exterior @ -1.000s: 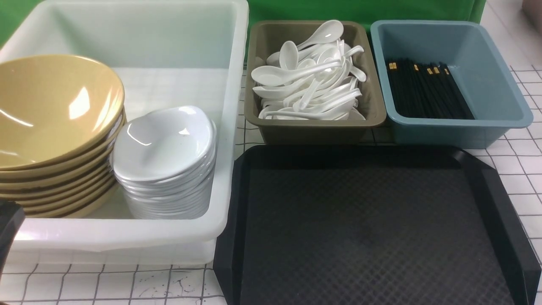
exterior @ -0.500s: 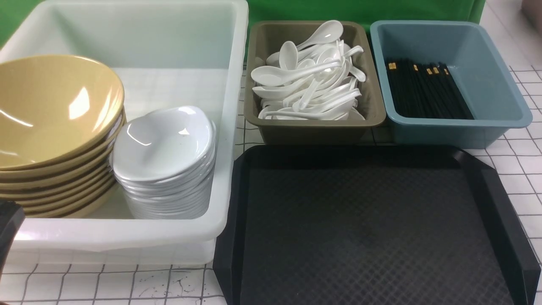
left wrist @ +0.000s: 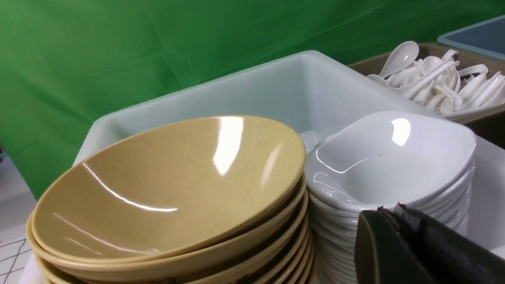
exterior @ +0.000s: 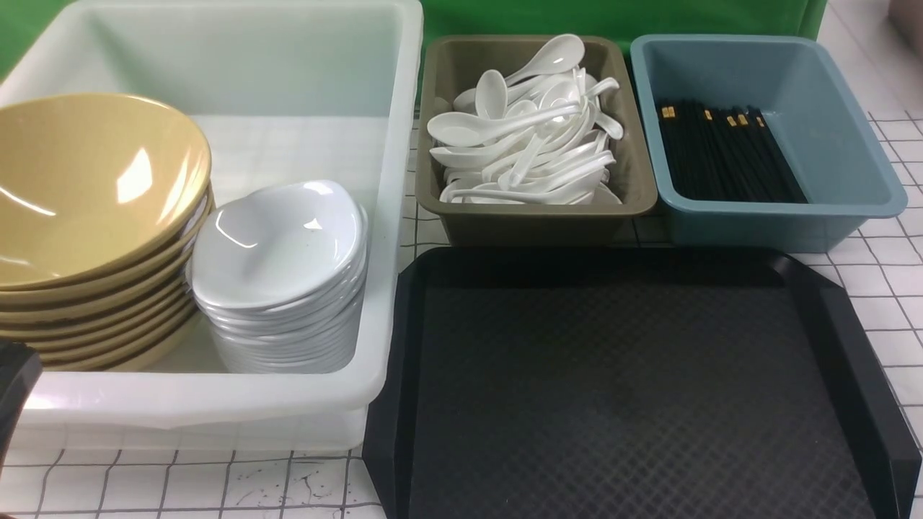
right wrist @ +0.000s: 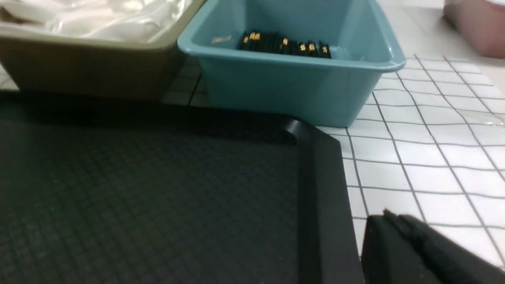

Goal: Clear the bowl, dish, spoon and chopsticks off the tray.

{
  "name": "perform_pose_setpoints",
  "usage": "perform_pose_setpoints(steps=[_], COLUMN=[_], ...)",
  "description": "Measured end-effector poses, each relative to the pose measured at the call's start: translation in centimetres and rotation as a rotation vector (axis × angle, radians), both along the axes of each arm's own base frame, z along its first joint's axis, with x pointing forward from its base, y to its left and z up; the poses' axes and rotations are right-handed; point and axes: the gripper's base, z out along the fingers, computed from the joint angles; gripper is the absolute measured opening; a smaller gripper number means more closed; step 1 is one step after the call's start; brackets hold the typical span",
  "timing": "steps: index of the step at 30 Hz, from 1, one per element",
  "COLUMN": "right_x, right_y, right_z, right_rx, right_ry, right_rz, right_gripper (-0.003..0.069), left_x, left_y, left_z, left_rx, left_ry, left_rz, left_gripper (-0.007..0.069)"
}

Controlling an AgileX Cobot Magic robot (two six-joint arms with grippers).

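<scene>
The black tray [exterior: 620,389] lies at the front right with nothing on its textured floor [right wrist: 158,189]. Several yellow bowls [exterior: 86,194] are stacked in the white tub [exterior: 216,407], with a stack of small white dishes [exterior: 277,245] beside them. White spoons [exterior: 526,130] fill the brown bin [exterior: 533,223]. Black chopsticks [exterior: 728,151] lie in the blue bin [exterior: 829,144]. My left gripper [left wrist: 388,209] is shut and empty, low in front of the dishes [left wrist: 394,157] and bowls [left wrist: 165,185]. My right gripper [right wrist: 388,215] is shut and empty beside the tray's right rim.
The tub stands left of the tray, and the two bins stand behind it. A green backdrop [exterior: 620,14] closes the far side. The table [exterior: 894,288] has a white gridded cover. A pink object [right wrist: 477,23] sits far right.
</scene>
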Motion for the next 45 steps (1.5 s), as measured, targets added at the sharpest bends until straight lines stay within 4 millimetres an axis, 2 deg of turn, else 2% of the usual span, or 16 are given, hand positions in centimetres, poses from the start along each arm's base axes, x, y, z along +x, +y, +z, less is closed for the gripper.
perform_pose_setpoints(steps=[26,30,34,36,42,45], right_x=[-0.4,-0.4,-0.4,-0.4,-0.4,-0.4], right_y=[0.0,0.0,0.0,0.0,0.0,0.0], right_z=[-0.3,-0.4,-0.4,-0.4,-0.4,-0.4], right_rx=[-0.005,-0.006,-0.006,-0.006,-0.006,-0.006], right_ry=[0.024,0.025,0.024,0.025,0.025,0.026], right_rz=[-0.005,-0.005,-0.005,-0.005,-0.005,-0.005], right_gripper=[0.0048,0.0048,0.0048,0.0048,0.0048,0.0048], left_x=[0.0,-0.6,-0.8,-0.5,-0.3,-0.2], left_y=[0.0,0.3,0.6,0.9,0.9,0.8], left_z=[-0.3,-1.7,-3.2,-4.9,-9.2,-9.2], left_rx=[-0.002,-0.005,-0.142,-0.238,-0.272,-0.292], left_ry=[0.002,-0.023,-0.012,0.061,0.265,0.243], left_rz=[0.000,0.043,0.117,0.182,0.225,0.218], left_gripper=[-0.0012,-0.0012,-0.0012,-0.0012,-0.0012,-0.0012])
